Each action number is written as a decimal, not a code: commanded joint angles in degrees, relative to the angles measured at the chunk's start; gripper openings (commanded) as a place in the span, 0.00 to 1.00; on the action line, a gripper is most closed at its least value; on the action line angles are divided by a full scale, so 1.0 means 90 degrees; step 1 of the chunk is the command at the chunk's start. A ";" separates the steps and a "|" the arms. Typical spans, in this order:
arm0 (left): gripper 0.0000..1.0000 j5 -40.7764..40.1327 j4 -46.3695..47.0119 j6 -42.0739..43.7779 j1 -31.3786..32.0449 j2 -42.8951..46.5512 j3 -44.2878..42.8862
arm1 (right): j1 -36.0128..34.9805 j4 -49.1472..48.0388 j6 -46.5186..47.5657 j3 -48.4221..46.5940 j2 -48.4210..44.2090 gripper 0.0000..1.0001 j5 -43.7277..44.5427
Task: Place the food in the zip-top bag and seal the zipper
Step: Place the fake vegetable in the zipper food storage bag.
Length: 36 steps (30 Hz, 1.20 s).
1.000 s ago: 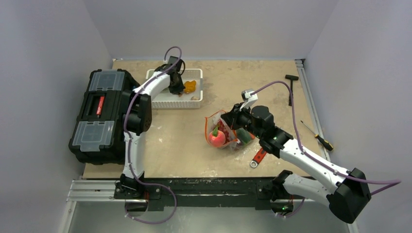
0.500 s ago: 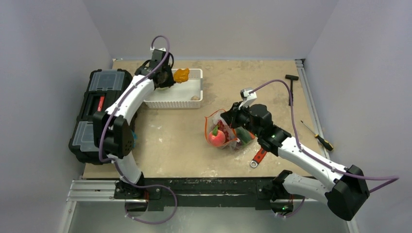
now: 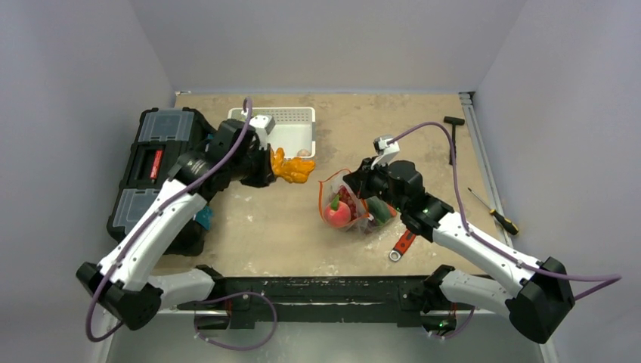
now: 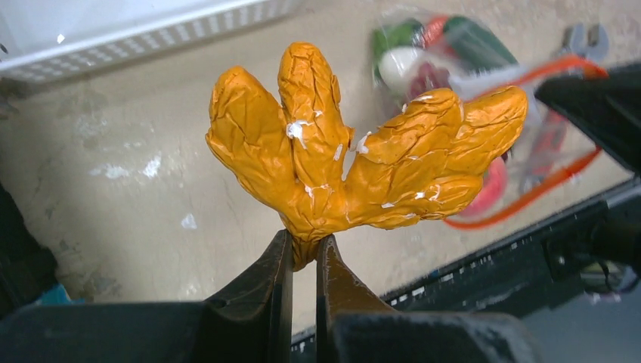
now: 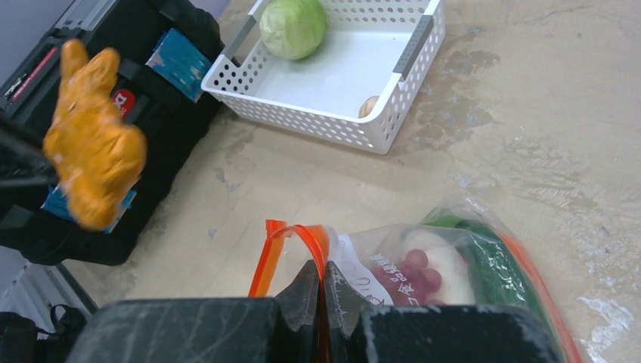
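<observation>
My left gripper [image 3: 272, 164] is shut on a knobbly orange toy food piece [image 3: 292, 169] and holds it in the air between the basket and the bag. In the left wrist view the fingertips [image 4: 304, 246] pinch the stem of the piece [image 4: 340, 155]. The clear zip-top bag [image 3: 354, 206] lies mid-table with a pink peach [image 3: 337, 216], dark red grapes [image 3: 349, 201] and a green piece [image 3: 380, 212] inside. My right gripper [image 3: 355, 182] is shut on the orange-red zipper strip [image 5: 289, 243] at the bag's mouth and holds it up. Grapes [image 5: 413, 269] and a white radish [image 5: 441, 255] show through the plastic.
A white slotted basket [image 3: 300, 114] at the back holds a green cabbage [image 5: 293, 26] and a small tan piece [image 5: 368, 106]. A black toolbox [image 3: 155, 174] stands at the left. A red-handled wrench [image 3: 402, 246], a screwdriver [image 3: 495, 212] and a black T-shaped tool [image 3: 453, 136] lie at the right.
My left arm lifted the orange piece out of the basket and carried it nearer, toward the bag. My right gripper stayed on the zipper strip.
</observation>
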State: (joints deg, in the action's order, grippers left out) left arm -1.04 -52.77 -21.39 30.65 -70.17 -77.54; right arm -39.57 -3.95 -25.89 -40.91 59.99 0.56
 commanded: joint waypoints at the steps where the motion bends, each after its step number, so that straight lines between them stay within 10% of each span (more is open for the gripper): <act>1: 0.00 0.0883 -0.0964 0.0177 0.0363 0.0587 0.0195 | 0.0033 -0.0104 0.0113 -0.0403 -0.0158 0.00 0.0231; 9: 0.00 0.0177 -0.1622 -0.0239 0.2237 -0.0101 -0.0096 | 0.0017 -0.0208 0.0213 -0.0463 -0.0322 0.00 -0.0032; 14: 0.00 -0.2072 -0.1282 -0.1119 0.2908 -0.0352 -0.0282 | 0.0002 -0.0225 -0.0029 -0.0495 -0.0355 0.00 -0.0302; 36: 0.00 -0.4448 -0.2332 -0.3510 0.4133 -0.2932 -0.2360 | -0.0373 -0.0348 -0.2085 -0.0721 -0.0224 0.00 0.0582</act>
State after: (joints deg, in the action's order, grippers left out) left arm -34.85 -69.69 -46.59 65.84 -94.52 -93.65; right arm -42.17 -1.74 -39.22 -43.83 58.76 3.70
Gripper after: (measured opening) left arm 0.076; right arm 0.003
